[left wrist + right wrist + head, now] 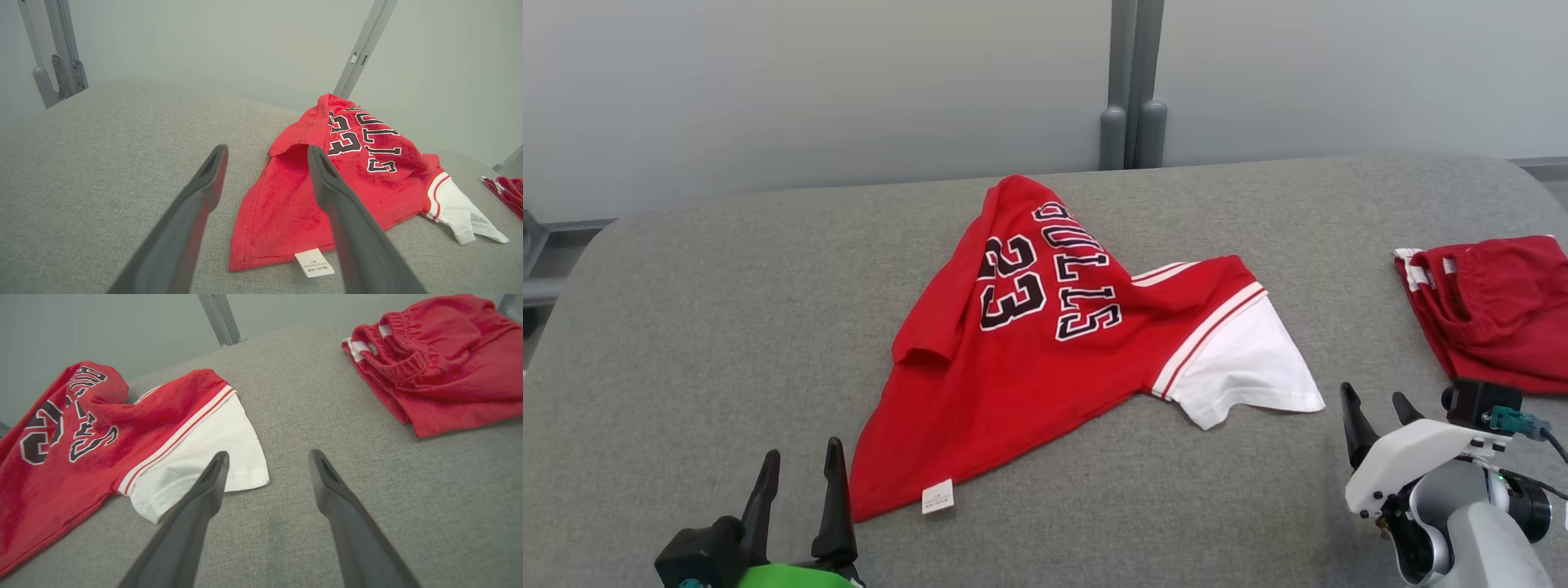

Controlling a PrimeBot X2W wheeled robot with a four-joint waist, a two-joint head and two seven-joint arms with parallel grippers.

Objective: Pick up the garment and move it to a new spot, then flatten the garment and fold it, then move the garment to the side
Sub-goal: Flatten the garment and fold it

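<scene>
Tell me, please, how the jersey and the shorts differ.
The jersey lies crumpled in the middle, one part peaked up; the shorts lie flatter at the right edge. The jersey bears dark lettering and a white sleeve; the shorts show only white trim by the waistband. Both are red, on the grey surface.

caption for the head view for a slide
Crumpled red jersey on a grey padded table, red shorts lying to its right.
</scene>
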